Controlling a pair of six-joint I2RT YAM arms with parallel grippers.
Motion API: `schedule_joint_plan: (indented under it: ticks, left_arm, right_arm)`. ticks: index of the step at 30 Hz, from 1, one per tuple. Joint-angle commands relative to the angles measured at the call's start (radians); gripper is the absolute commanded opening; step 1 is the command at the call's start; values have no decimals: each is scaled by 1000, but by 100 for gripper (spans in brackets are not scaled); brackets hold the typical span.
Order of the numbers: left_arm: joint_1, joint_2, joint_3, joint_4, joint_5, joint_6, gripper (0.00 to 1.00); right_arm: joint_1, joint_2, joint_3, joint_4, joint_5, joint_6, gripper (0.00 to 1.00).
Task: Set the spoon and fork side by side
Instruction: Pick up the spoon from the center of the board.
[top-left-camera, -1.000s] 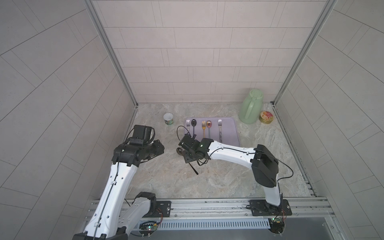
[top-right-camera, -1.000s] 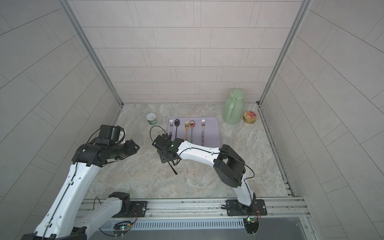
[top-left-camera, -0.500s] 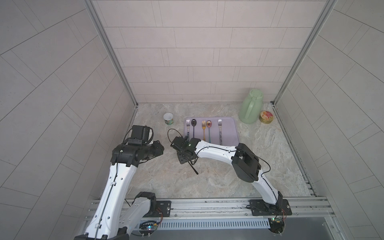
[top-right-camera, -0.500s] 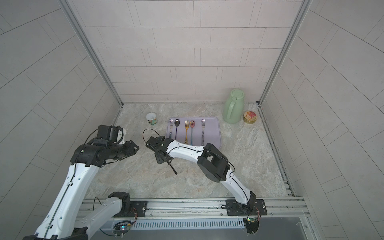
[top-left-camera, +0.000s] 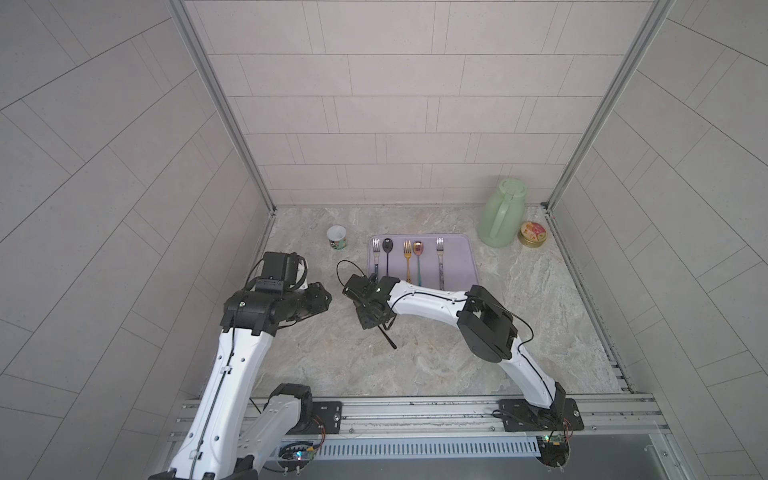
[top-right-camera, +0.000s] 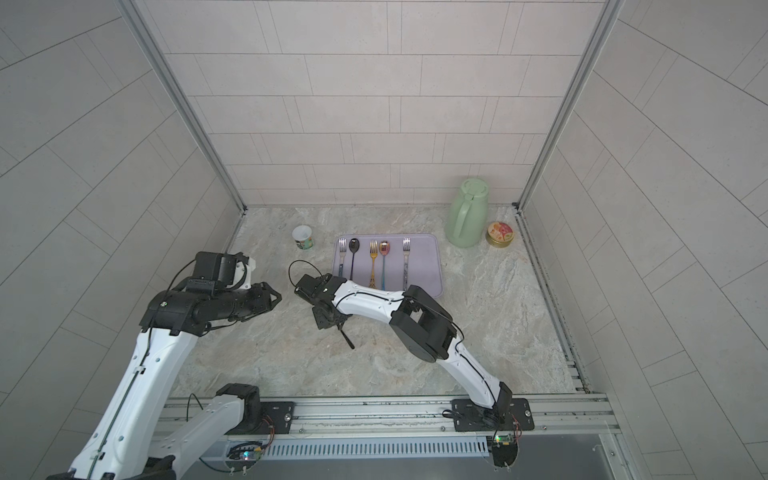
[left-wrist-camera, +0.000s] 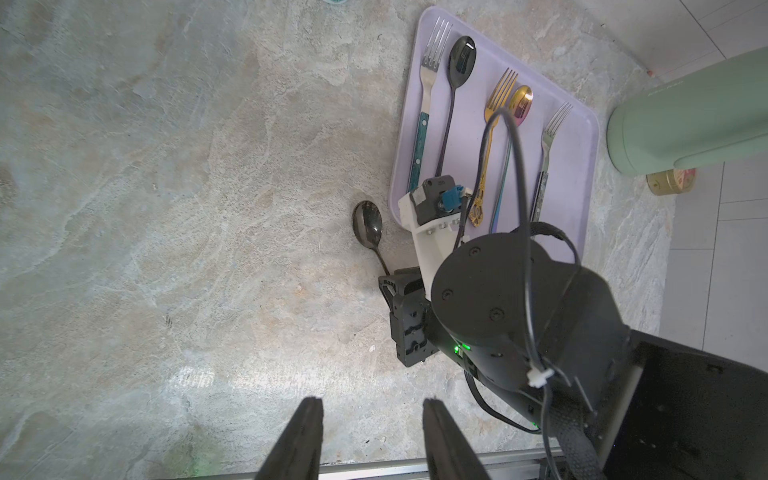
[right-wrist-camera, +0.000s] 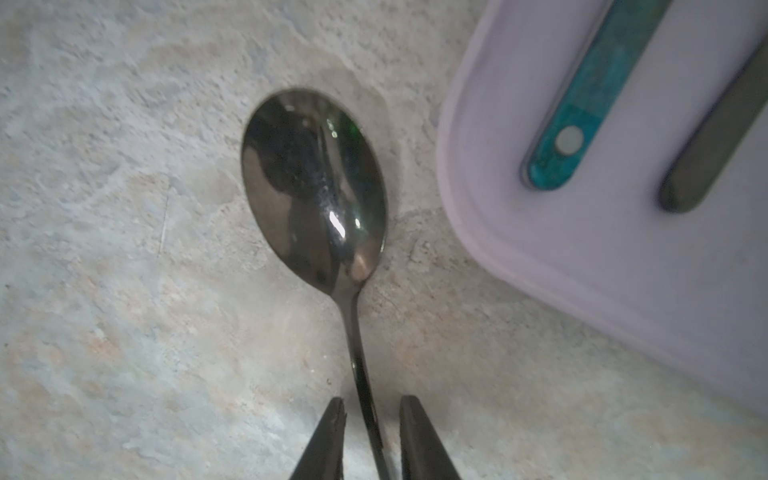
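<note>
The stone-patterned table (top-left-camera: 415, 374) stretched under both arms. A lilac tray (top-left-camera: 459, 262) lay flat just past the right pincer (right-wrist-camera: 370, 409), its near corner close beside the tips. A green jug (top-left-camera: 500, 216) stood well off, beyond the tray's far right corner. The left pincer (left-wrist-camera: 370, 405) hung over the table to the right pincer's left, apart from it, jaws spread with nothing between them. The right pincer was down at the table, jaws a little apart astride the handle of a dark spoon (right-wrist-camera: 313, 187); a thin gap showed on either side at the tips, so no pinch could be seen. That spoon lay on the bare table, bowl out ahead of the tips, near the tray's corner but clear of it. A small cup (top-left-camera: 336, 239) stood farther ahead to the left, and a round tin (top-left-camera: 532, 233) stood beside the jug. On the tray lay a teal-handled fork (left-wrist-camera: 424, 120) just beside a black spoon (left-wrist-camera: 459, 62), a gold fork (left-wrist-camera: 496, 99) just beside a rosy spoon (left-wrist-camera: 521, 104), and a silver fork (left-wrist-camera: 548, 141) alone, farthest right.
</note>
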Motion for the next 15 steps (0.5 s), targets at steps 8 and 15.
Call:
schedule_joint_plan:
  ticks: [8,15]
  left_arm:
    - [5,5,-10,-2,13,16,42]
    - [6,6,-14,-2,8,18,42]
  right_arm:
    - [0,12,56,-83,42,9,0]
    - [5,-70,62,-119,44,1,0]
